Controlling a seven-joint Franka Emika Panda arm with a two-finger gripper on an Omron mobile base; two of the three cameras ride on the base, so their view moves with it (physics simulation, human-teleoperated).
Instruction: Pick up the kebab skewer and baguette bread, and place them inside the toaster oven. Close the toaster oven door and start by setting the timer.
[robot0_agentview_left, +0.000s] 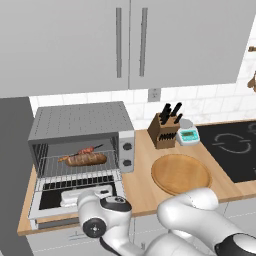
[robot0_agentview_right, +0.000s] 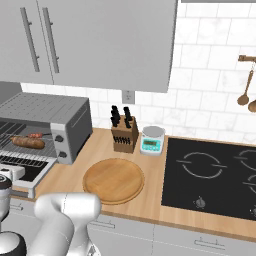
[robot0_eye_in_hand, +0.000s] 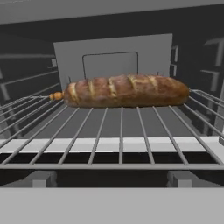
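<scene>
- Left base view: the toaster oven (robot0_agentview_left: 80, 125) stands at the left end of the wooden tabletop (robot0_agentview_left: 142, 187), with its door (robot0_agentview_left: 75, 200) dropped open and lying flat toward the robot. The baguette (robot0_agentview_left: 85, 160) lies on the wire rack (robot0_agentview_left: 80, 167) inside, and the kebab skewer (robot0_agentview_left: 90, 149) rests just behind it on the same rack. The robot's hand (robot0_agentview_left: 85, 196) sits low over the open door, in front of the rack; the fingers stand wide apart with nothing between them. A round wooden board (robot0_agentview_left: 181, 173), a knife block (robot0_agentview_left: 164, 130) and a small kitchen scale (robot0_agentview_left: 187, 135) sit to the oven's right, beside a black cooktop (robot0_agentview_left: 235, 147).
- Right base view: the oven (robot0_agentview_right: 50, 125) is at the left edge, its two knobs (robot0_agentview_right: 61, 146) on the right-hand panel. The baguette (robot0_agentview_right: 27, 142) and skewer (robot0_agentview_right: 36, 135) lie side by side on the rack.
- Hand view: the camera looks straight into the oven. The baguette (robot0_eye_in_hand: 127, 91) lies crosswise on the rack (robot0_eye_in_hand: 113, 131), toward the back. One end of the skewer (robot0_eye_in_hand: 56, 96) pokes out past its left end.
</scene>
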